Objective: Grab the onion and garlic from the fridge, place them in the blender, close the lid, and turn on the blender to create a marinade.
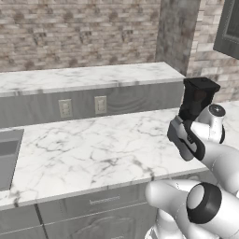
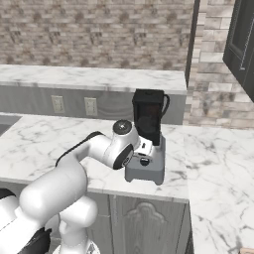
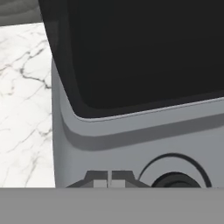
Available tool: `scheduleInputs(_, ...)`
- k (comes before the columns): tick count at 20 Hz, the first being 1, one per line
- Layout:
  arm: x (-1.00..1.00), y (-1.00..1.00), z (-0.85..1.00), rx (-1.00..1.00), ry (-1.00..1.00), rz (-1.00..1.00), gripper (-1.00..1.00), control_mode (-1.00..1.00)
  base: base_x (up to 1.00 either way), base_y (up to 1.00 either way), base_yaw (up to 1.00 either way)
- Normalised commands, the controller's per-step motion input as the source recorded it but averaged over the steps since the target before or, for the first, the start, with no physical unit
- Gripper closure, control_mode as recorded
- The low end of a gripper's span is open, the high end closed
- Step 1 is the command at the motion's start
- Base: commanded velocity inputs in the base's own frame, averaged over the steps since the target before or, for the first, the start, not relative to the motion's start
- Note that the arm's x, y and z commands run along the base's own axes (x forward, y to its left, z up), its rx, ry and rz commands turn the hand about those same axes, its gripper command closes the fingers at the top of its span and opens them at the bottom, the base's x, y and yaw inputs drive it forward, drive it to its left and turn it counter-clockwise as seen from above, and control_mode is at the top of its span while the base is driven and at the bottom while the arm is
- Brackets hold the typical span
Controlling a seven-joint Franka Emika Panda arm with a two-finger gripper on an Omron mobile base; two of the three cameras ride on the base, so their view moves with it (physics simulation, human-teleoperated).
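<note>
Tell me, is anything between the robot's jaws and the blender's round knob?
Nothing. In the hand view the shut gripper sits right against the blender base, beside the knob, with only bare grey base between them.

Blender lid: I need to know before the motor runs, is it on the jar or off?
On: the lid sits flat across the top of the blender jar.

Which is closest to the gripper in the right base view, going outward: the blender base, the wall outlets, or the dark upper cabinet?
1. Blender base: right at the shut gripper, front face.
2. Wall outlets: behind and left, on the grey backsplash.
3. Dark upper cabinet: farthest, top right corner.
</note>
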Motion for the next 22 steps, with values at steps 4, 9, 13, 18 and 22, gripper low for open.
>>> scheduleInputs(4, 0.01, 0.0, -0.05, 0.0, 0.0, 0.0, 1.0, -1.0, 0.0, 0.0, 0.0)
scheduleInputs(9, -0.05, 0.0, 0.0, 0.0, -0.01, 0.0, 1.0, -1.0, 0.0, 0.0, 0.0)
scheduleInputs(13, -0.02, 0.0, 0.05, 0.0, -0.03, 0.0, 1.0, -1.0, 0.0, 0.0, 0.0)
scheduleInputs(18, 0.0, 0.0, 0.07, 0.0, -0.01, 0.0, 1.0, -1.0, 0.0, 0.0, 0.0)
scheduleInputs(22, 0.0, 0.0, 0.0, 0.0, 0.0, 0.0, 1.0, -1.0, 0.0, 0.0, 0.0)
